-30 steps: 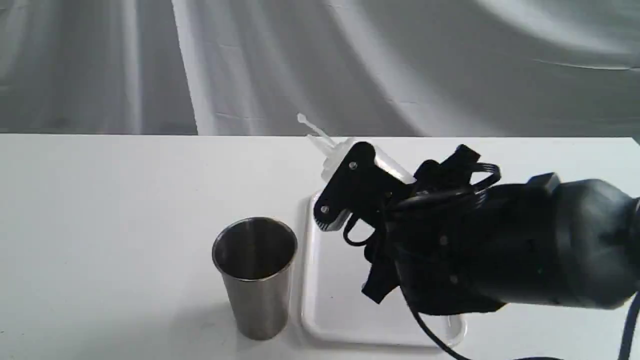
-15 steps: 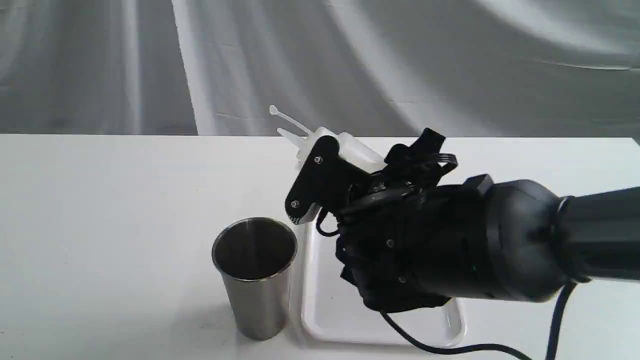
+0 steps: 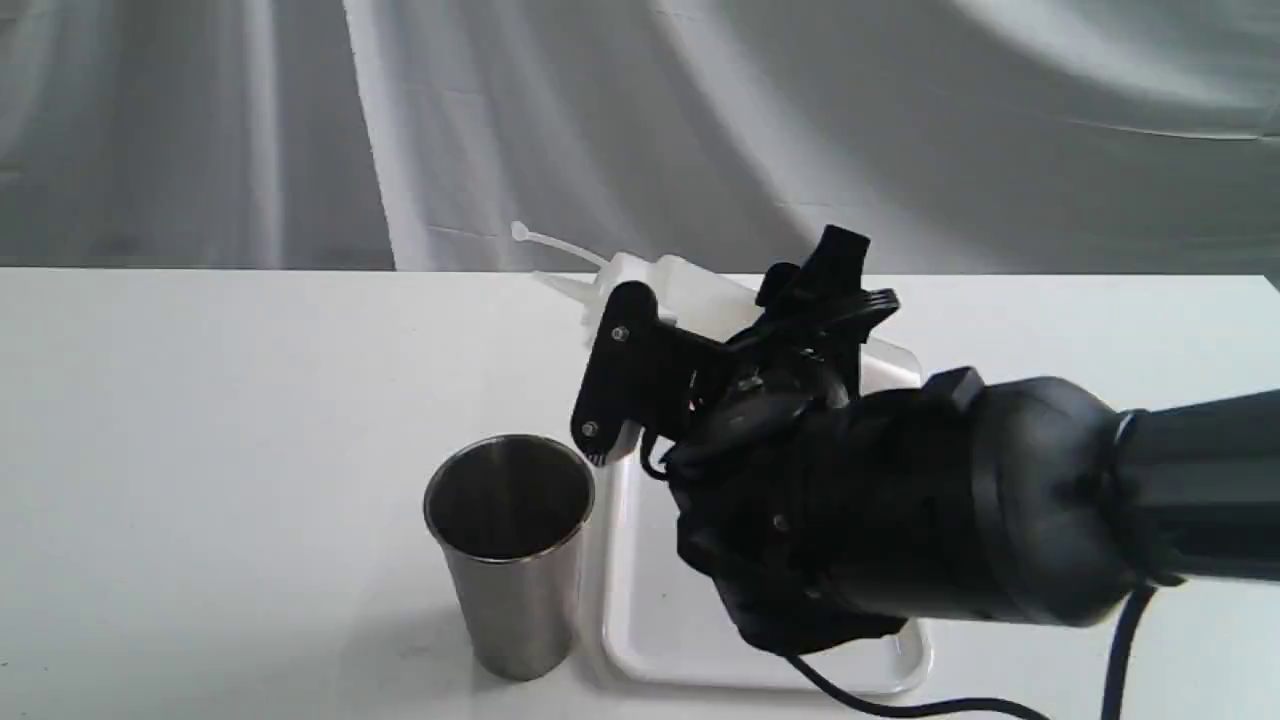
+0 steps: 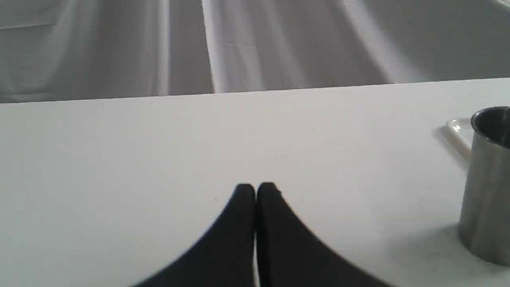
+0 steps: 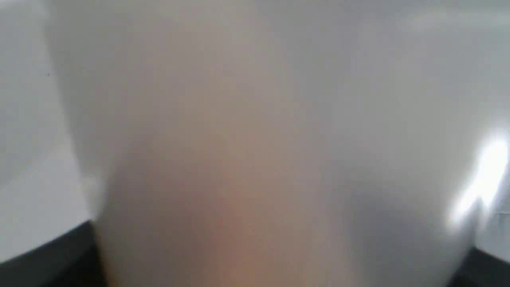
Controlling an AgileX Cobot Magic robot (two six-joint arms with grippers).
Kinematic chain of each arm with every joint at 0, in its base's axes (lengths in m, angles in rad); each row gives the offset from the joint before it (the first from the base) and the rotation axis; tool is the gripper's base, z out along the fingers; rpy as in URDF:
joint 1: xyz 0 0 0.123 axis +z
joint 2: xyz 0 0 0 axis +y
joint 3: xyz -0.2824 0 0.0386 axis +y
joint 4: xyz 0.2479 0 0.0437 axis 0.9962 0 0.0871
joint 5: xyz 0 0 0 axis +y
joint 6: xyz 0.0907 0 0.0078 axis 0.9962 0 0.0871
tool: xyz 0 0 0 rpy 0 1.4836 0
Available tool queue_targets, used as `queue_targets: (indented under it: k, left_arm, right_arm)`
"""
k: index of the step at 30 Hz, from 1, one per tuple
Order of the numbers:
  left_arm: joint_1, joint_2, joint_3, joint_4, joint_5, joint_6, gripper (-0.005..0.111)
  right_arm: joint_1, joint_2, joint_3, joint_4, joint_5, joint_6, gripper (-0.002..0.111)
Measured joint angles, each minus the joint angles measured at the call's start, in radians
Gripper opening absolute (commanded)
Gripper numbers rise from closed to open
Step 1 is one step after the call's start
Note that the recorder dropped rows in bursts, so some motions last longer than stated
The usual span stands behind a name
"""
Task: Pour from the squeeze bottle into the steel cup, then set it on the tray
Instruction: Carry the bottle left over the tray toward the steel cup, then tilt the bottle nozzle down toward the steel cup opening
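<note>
My right gripper (image 3: pixel 625 345) is shut on the squeeze bottle (image 3: pixel 690 290), which lies almost level in the air with its cone nozzle (image 3: pixel 560 287) and cap strap pointing left, behind and above the steel cup (image 3: pixel 510 550). The cup stands upright just left of the white tray (image 3: pixel 660 620). In the right wrist view the whitish bottle wall (image 5: pixel 255 151) fills the picture as a blur with an amber tint. My left gripper (image 4: pixel 256 189) is shut on nothing, held well above bare table; the cup (image 4: pixel 486 183) and a tray corner (image 4: pixel 458 129) stand off to its side.
The white table (image 3: pixel 200 450) runs to a grey draped cloth backdrop (image 3: pixel 700 120). My bulky black right arm (image 3: pixel 950 510) hangs over most of the tray, and its cable (image 3: pixel 900 705) trails along the table's front edge.
My right gripper has carried the squeeze bottle leftward from over the tray toward the cup and tipped it further, from a steep slant to nearly level. The cup and tray have not moved.
</note>
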Motion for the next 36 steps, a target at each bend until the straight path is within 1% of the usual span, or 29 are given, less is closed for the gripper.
queue_targets:
  k: [8,11,20,36]
  left_arm:
    - [0.0,0.0,0.0,0.0,0.0,0.0,0.0]
    - [0.0,0.0,0.0,0.0,0.0,0.0,0.0]
    - [0.0,0.0,0.0,0.0,0.0,0.0,0.0]
    - [0.0,0.0,0.0,0.0,0.0,0.0,0.0]
  right_arm:
    - [0.004,-0.012,0.1,-0.038,-0.002,-0.028,0.0]
    - [0.008,-0.033,0.121,-0.083,-0.002,-0.028,0.0]
    - [0.01,-0.046,0.122,-0.203,0.006,-0.028,0.0]
    - [0.01,-0.046,0.141,-0.215,0.025,-0.08,0.0]
